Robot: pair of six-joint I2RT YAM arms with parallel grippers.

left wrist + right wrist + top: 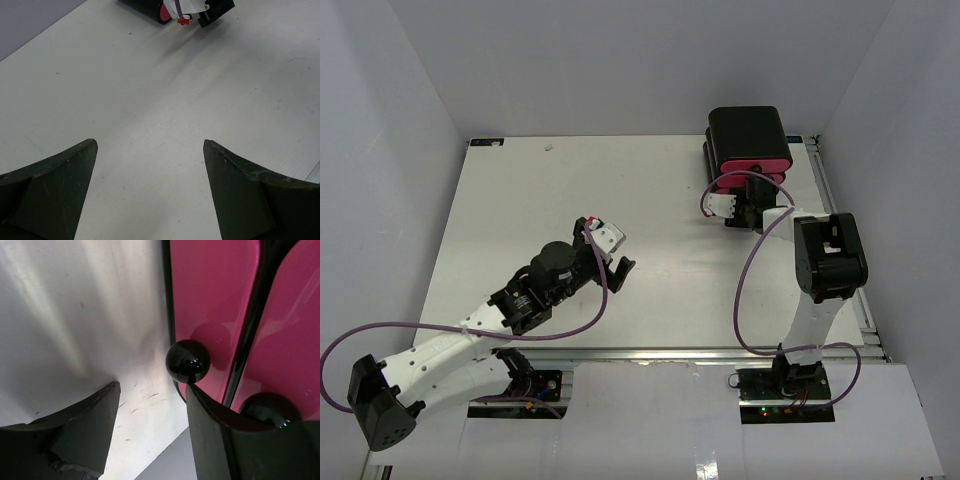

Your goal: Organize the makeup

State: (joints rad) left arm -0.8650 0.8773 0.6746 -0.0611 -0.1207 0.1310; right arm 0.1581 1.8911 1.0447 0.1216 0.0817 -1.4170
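Note:
No makeup item shows in any view. My left gripper (605,250) hovers over the bare middle of the white table (520,200); in the left wrist view it (150,142) is open with nothing between its jaws. My right gripper (745,207) is at the front of the black box's pink drawers (757,165). In the right wrist view it (152,386) is open, and its right fingertip sits just under a black ball knob (187,361) on a pink drawer front (215,290). A second knob (270,409) shows behind that finger.
The black box (750,132) stands at the table's back right, near the right rail (840,210). White walls enclose the table on three sides. The box and my right gripper also show at the top of the left wrist view (197,7).

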